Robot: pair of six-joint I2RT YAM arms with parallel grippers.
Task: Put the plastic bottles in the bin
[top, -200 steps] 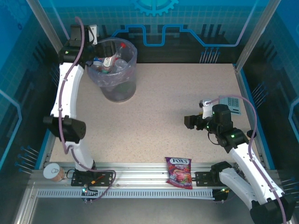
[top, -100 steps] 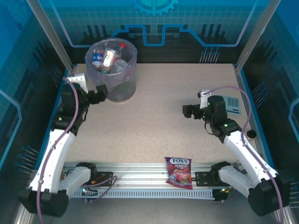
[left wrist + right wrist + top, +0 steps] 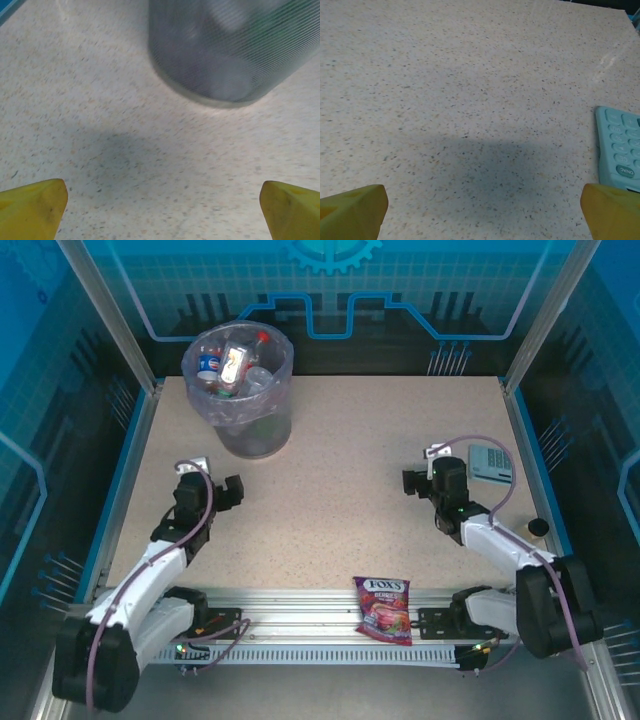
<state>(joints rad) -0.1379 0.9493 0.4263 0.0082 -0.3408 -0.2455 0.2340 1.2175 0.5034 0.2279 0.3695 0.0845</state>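
I hold left gripper (image 3: 231, 492) and right gripper (image 3: 411, 481) released, empty; the round grey lilac-lined bin (image 3: 250, 430), holding clear red-capped plastic bottles (image 3: 236, 362), stands ahead of my left fingers (image 3: 30, 210).

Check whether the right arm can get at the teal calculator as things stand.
Probably yes: the calculator lies flat close beside the open right pincer, bare table between them, nothing covering it.

White-shelled arms (image 3: 140, 575) with black joints, lilac cables (image 3: 480, 438) (looped loosely alongside) and yellow tool fingertips (image 3: 30, 207).
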